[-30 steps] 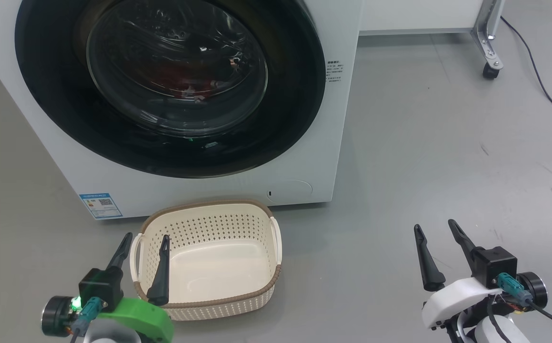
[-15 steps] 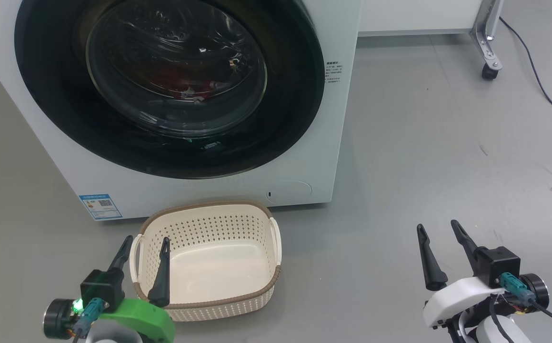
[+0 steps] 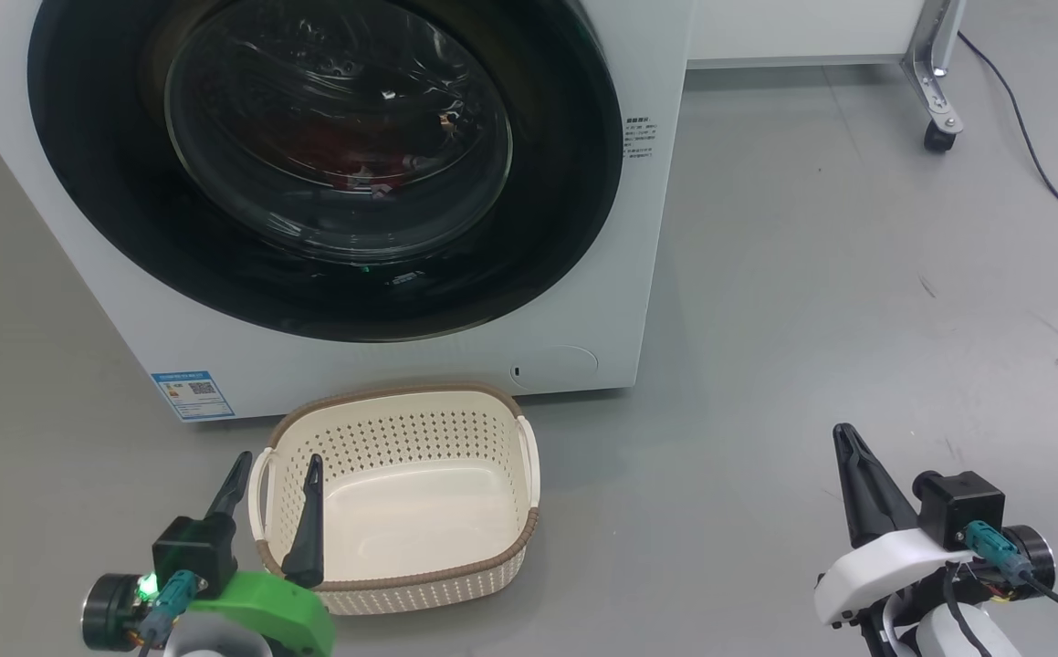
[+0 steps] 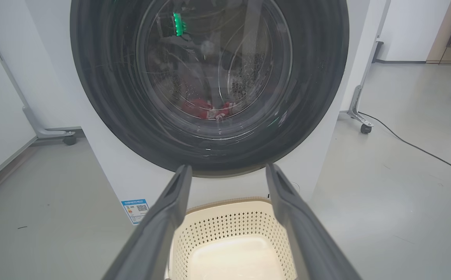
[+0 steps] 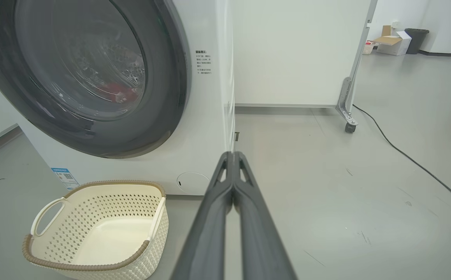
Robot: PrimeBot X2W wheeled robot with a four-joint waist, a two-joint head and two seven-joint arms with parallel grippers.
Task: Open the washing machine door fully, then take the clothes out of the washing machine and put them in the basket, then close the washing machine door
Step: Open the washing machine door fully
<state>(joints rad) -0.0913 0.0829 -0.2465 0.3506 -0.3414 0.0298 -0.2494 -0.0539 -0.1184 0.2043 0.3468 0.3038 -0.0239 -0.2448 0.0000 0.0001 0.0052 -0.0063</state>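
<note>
Jaws shut and empty on the right gripper (image 3: 848,447), likely to hook the closed door (image 3: 337,137); left gripper (image 3: 278,461) gapes by the basket (image 3: 401,394)

basket (image 3: 401,433): on the floor (image 3: 811,274), just before the washing machine (image 3: 615,292)
clothes (image 4: 206,109): in the washing machine, behind its door (image 3: 90,182)
wheeled stand leg (image 3: 937,87): right of the washing machine, farther back

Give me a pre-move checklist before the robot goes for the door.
1. Washing machine door closed, to be opened first: ok.
2. Clothes lying in the drum, red behind the glass: ok.
3. Basket empty, on the floor before the machine: ok.
4. Left tool open, empty, by the basket: ok.
5. Right tool shut on nothing, away from the door; probably to hook it: ok.
6. Door handle position: cannot tell.
</note>
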